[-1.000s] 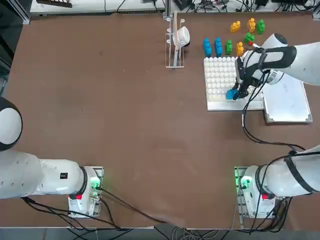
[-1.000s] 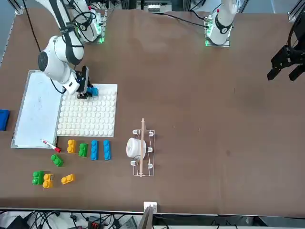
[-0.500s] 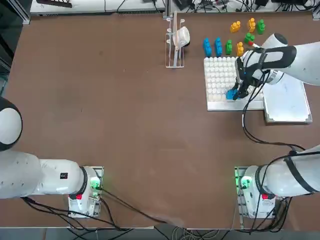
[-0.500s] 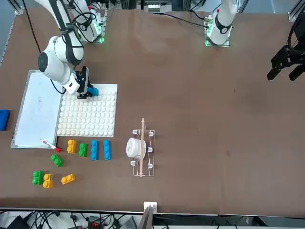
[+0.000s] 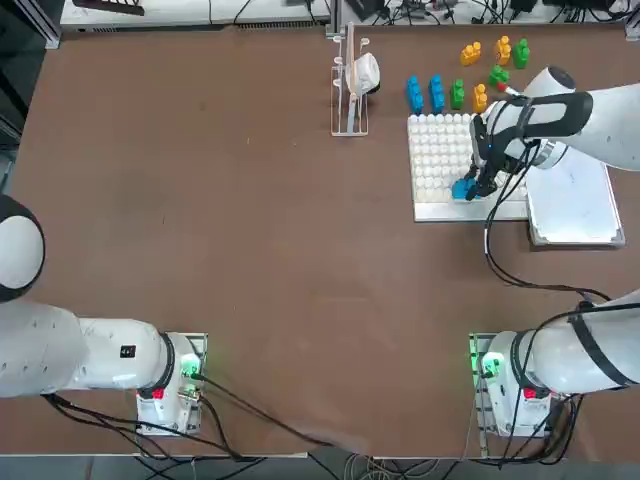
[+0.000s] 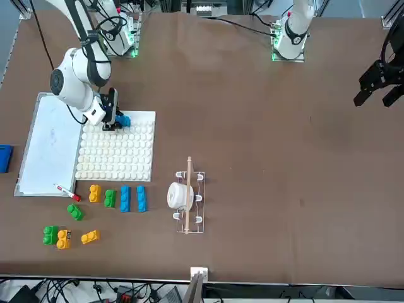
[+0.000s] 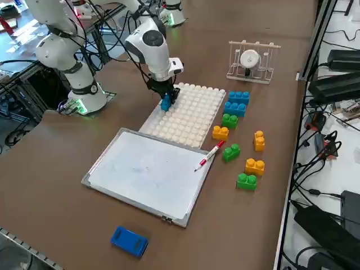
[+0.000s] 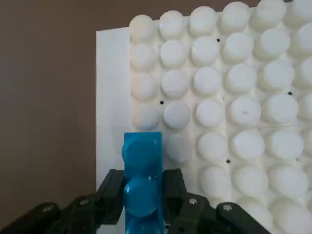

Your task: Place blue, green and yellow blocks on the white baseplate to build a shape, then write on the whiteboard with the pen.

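Blue block (image 8: pixel 142 185) sits clamped between the right gripper (image 8: pixel 141 202) fingers, low over the corner row of the white baseplate (image 5: pixel 437 150) nearest the robot. Block-placing is evidently in hand; next it likely needs pressing squarely onto the studs, then releasing.

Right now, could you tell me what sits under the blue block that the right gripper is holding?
The white baseplate, near its corner. The right gripper is shut on the blue block over the studs there. The block covers those beneath it, so whether it is pressed on cannot be seen.

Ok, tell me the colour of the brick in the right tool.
Bright blue brick, clamped in the right tool; clearest in the wrist view.
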